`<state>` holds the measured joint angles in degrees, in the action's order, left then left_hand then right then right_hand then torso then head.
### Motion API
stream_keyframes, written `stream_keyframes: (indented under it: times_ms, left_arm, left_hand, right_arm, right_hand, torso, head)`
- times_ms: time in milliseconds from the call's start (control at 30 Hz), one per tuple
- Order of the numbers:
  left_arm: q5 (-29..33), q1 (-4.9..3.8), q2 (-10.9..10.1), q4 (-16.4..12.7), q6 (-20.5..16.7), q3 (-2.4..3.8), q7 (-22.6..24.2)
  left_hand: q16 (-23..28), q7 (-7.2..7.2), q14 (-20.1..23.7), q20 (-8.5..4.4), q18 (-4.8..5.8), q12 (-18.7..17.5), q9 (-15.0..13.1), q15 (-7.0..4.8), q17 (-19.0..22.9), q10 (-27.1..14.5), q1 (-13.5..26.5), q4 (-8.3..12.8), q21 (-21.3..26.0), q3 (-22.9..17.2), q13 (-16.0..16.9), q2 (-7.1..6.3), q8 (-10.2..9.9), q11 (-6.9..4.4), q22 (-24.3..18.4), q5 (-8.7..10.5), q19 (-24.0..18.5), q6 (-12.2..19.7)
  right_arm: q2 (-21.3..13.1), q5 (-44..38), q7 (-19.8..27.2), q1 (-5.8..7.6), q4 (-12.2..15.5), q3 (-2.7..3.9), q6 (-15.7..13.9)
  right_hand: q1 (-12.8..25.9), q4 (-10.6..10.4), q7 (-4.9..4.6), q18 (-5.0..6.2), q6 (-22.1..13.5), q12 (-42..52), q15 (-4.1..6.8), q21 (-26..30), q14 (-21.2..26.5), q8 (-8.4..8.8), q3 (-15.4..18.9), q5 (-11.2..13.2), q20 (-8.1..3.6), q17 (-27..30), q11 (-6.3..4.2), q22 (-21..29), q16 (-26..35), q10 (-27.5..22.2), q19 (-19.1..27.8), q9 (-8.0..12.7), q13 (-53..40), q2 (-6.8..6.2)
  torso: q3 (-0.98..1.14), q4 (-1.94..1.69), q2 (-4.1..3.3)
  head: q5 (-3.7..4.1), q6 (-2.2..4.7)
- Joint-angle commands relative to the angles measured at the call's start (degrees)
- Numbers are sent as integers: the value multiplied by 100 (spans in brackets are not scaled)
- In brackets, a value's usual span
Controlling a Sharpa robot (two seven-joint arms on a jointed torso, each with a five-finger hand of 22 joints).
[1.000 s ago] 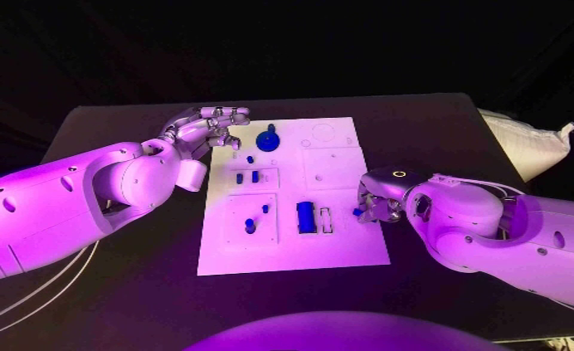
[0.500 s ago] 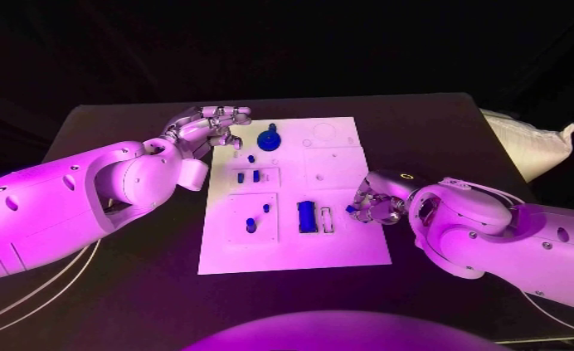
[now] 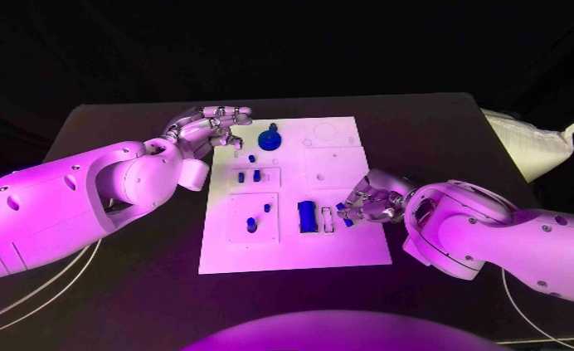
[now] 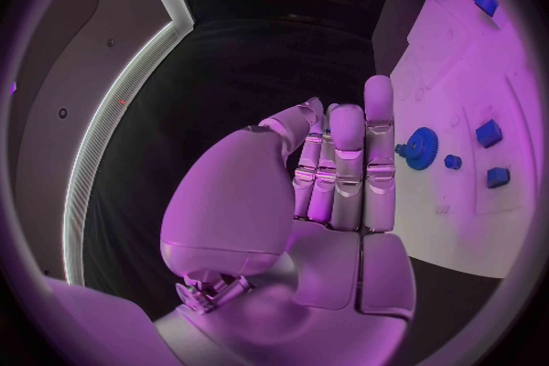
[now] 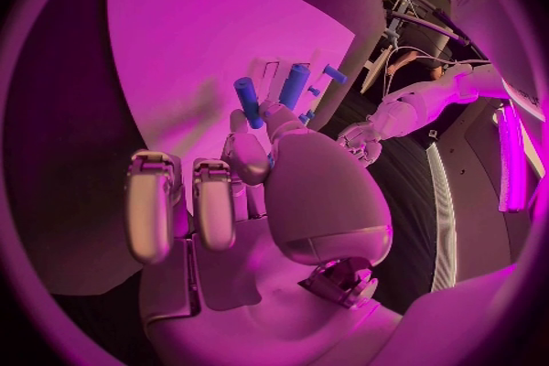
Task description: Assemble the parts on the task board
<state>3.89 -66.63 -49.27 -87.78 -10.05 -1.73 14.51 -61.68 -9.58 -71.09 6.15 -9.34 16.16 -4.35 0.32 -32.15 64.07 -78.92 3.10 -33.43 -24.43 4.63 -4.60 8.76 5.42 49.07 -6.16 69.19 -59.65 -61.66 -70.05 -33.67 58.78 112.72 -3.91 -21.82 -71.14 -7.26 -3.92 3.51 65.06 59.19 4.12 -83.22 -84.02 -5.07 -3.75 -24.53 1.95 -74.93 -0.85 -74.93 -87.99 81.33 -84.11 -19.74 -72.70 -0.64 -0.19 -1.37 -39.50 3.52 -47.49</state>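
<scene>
The left robot hand (image 3: 213, 127) hovers at the far left corner of the white board (image 3: 359, 247), fingers straight and together, holding nothing. Just beside its fingertips a blue gear (image 4: 422, 147) sits on the board. Nearer the robot from that hand lie small blue blocks (image 3: 248, 177) and a blue peg (image 3: 251, 224). A long blue bar (image 3: 306, 216) stands in its slot mid-board, just left of the right robot hand (image 3: 365, 204). That hand rests over the board's right edge, pinching a small blue cylinder (image 5: 248, 102) between its fingertips. The board lies on the dark surface (image 3: 119, 127).
</scene>
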Motion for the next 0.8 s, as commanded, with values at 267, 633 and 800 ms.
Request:
stream_keyframes:
  times_ms: [267, 633, 800]
  left_arm:
    - [-14, 0, 6, -26, 116, 3, 48]
    - [-17, 0, 5, -31, 115, 3, 24]
    - [-17, 0, 3, -31, 117, 3, 21]
  left_hand:
    - [-2, 3, 35, 4, -114, 22, 4, 13, 5, -28, -11, 31, 27, 8, -9, 10, 32, -16, -5, -17, 12, -18]
    - [-6, 1, 34, 4, -113, 23, 5, 14, 2, -32, -1, 27, 29, 14, -11, 9, 31, -15, -4, -16, 12, -15]
    - [-6, 1, 34, 4, -113, 23, 5, 14, 2, -32, -1, 27, 29, 14, -11, 9, 31, -15, -4, -16, 12, -15]
  right_arm:
    - [188, 118, -111, 2, -104, 2, 182]
    - [415, -39, -119, -5, -207, 1, 346]
    - [442, -30, -113, -8, -229, 1, 434]
  right_hand:
    - [160, -70, -11, -90, 67, 8, 23, -18, -536, -9, -42, -63, -23, -1214, 30, -334, -19, 34, -124, -3, -16, -37]
    - [167, -73, -3, -89, 85, 0, 26, -15, -533, -19, -46, -61, -25, -1200, 25, -330, -10, 35, -122, -9, -12, -53]
    - [176, -79, 0, -89, 96, 11, 28, -15, -533, -25, -46, -54, -26, -1201, 22, -332, -11, 40, -123, -12, -18, -66]
  torso:
    - [-1, -5, -1]
    - [1, -2, 2]
    - [3, 3, -2]
  head:
    - [-1, -11]
    - [15, -29]
    - [3, -36]
